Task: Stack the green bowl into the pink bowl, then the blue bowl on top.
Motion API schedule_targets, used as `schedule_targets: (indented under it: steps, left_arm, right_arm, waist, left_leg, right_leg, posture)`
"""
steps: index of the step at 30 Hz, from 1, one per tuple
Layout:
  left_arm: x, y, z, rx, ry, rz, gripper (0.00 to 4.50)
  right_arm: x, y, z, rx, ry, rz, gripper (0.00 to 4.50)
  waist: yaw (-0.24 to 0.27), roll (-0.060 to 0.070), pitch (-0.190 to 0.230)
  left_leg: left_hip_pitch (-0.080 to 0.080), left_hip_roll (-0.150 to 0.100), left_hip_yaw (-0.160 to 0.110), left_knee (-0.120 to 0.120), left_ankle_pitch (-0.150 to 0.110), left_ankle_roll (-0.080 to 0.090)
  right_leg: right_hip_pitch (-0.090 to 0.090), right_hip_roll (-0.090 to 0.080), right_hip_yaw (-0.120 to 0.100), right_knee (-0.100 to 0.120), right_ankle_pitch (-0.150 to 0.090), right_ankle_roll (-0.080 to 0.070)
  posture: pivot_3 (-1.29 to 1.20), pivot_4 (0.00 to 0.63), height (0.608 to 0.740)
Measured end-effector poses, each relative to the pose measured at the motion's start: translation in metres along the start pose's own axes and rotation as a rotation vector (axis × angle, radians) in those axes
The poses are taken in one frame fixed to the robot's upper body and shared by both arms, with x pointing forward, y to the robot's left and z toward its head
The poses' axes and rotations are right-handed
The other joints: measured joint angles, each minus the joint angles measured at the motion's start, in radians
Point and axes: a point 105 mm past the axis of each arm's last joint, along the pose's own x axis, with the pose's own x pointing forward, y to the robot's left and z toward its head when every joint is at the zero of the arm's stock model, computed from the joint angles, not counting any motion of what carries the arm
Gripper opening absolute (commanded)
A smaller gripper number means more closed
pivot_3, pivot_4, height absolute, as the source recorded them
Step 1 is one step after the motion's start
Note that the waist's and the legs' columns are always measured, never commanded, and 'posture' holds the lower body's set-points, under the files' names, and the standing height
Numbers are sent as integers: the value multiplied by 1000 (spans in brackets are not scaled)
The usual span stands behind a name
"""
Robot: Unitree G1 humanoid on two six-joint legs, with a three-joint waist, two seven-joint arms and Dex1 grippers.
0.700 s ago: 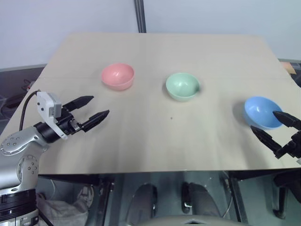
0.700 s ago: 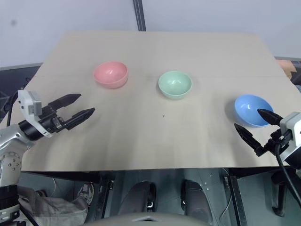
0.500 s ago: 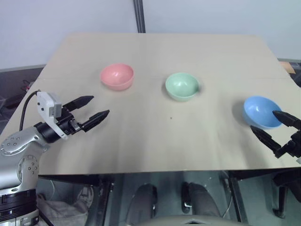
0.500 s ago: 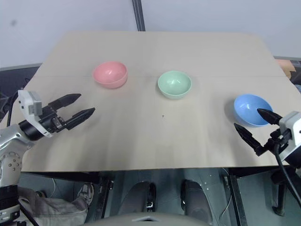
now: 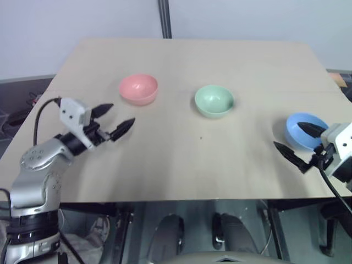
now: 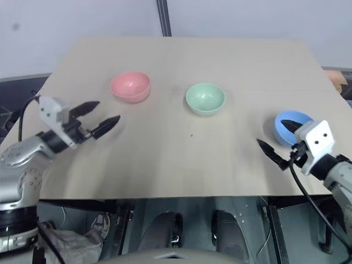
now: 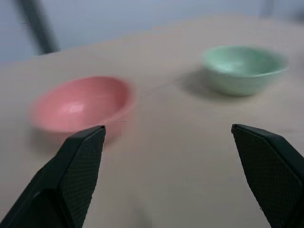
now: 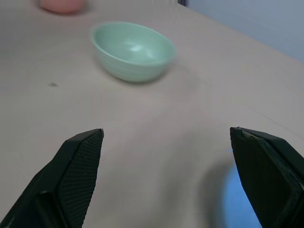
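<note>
From the head views, the pink bowl [image 5: 138,89], green bowl [image 5: 214,100] and blue bowl [image 5: 304,131] sit apart in a row on the desk [image 5: 181,159]. The left hand [image 5: 114,121] hovers near the pink bowl, spread wide, empty. The right hand [image 5: 299,144] is beside the blue bowl, likewise spread and empty.

Left wrist view: pink and green bowls lie ahead of the parted fingers [image 7: 78,161].

Right wrist view: green bowl ahead.

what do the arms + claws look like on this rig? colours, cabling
Both arms are silver-grey metal with rounded joint housings. Each ends in a left claw or right claw with two black, tapered, pointed fingers; their inner pads are cross-hatched. A white boxy camera module sits on each wrist, with a black cable looping back.
</note>
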Motion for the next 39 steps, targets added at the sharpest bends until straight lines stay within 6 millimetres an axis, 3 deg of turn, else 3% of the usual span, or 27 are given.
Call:
schedule_targets:
  steps: [2,5,8,10,14,16,20,23,27,29,32,35,37,39]
  left_arm:
    - [14,8,4,114,79,45,4500]
    - [47,15,28,316,166,38,4500]
    - [77,11,40,381,237,-1,4500]
    - [90,-2,33,409,301,-72,4500]
    - [110,-28,0,490,488,-209,4500]
    - [117,-35,-12,519,546,-243,3658]
    - [132,-29,-9,586,562,-201,1774]
    - [135,-27,-12,597,571,-195,140]
    - [136,-29,-9,591,542,-213,58]
    - [133,-40,-2,548,479,-279,58]
    - [111,-85,11,478,297,-531,58]
    - [81,-122,10,485,205,-760,58]
    - [59,-141,11,513,156,-896,58]
    - [53,-147,15,537,135,-943,58]
  right_arm:
    - [8,10,5,0,-27,60,4464]
    - [24,26,18,-9,-98,133,4464]
    - [36,38,25,-10,-137,171,4464]
    - [40,42,25,-10,-140,182,4464]
    - [43,44,24,-6,-145,170,4464]
    - [44,44,24,-10,-144,157,4500]
    - [40,45,18,-5,-125,139,4500]
    - [35,43,12,-1,-102,118,4500]
    - [33,43,12,-15,-101,107,4500]
    - [31,44,11,-19,-97,101,4500]
    - [28,41,10,-20,-94,69,4500]
    - [23,40,5,-14,-76,46,4500]
    - [16,39,-3,-2,-44,22,4500]
    - [12,37,-5,-6,-34,5,4500]
  waist:
    - [0,-1,0]
    - [2,-2,0]
    - [-1,-1,0]
    - [-3,-1,0]
    - [-5,-2,0]
    - [-5,-2,0]
    - [-3,-2,0]
    - [-5,-2,0]
    - [-4,-2,0]
    - [-4,-2,0]
    - [-5,-2,0]
    - [-6,-2,0]
    - [-3,-2,0]
    - [1,-2,0]
  left_leg:
    - [0,0,0,0,0,0]
    - [-1,-1,0,1,0,0]
    - [-1,-2,2,1,0,0]
    - [-1,-2,3,1,0,0]
    - [-6,-2,9,1,0,0]
    - [-10,-1,10,3,0,0]
    - [-15,-1,9,6,0,1]
    - [-15,-1,9,6,0,1]
    - [-15,-1,9,6,0,1]
    - [-15,-1,9,6,0,0]
    - [-15,0,9,6,0,0]
    - [-14,0,8,6,2,-3]
    - [-14,0,8,7,0,0]
    - [-14,-1,9,8,0,0]
  right_leg:
    - [0,0,0,0,0,0]
    - [0,1,0,0,0,0]
    - [0,1,2,0,2,3]
    - [-1,1,3,0,3,4]
    - [-6,3,5,0,3,3]
    - [-11,3,6,2,3,3]
    - [-16,3,4,5,3,3]
    - [-16,3,5,5,4,3]
    - [-16,3,5,5,4,3]
    - [-16,3,5,5,5,1]
    - [-16,2,6,5,5,0]
    - [-16,2,8,5,5,0]
    - [-16,2,7,6,5,0]
    - [-15,3,6,6,4,3]
  posture:
    - [0,150,740]
    - [0,150,740]
    - [0,150,740]
    - [0,150,740]
    - [0,150,740]
    - [0,150,740]
    - [0,150,740]
    - [0,150,740]
    - [0,150,740]
    - [0,150,740]
    - [0,150,740]
    - [0,150,740]
    - [0,150,740]
    - [0,150,740]
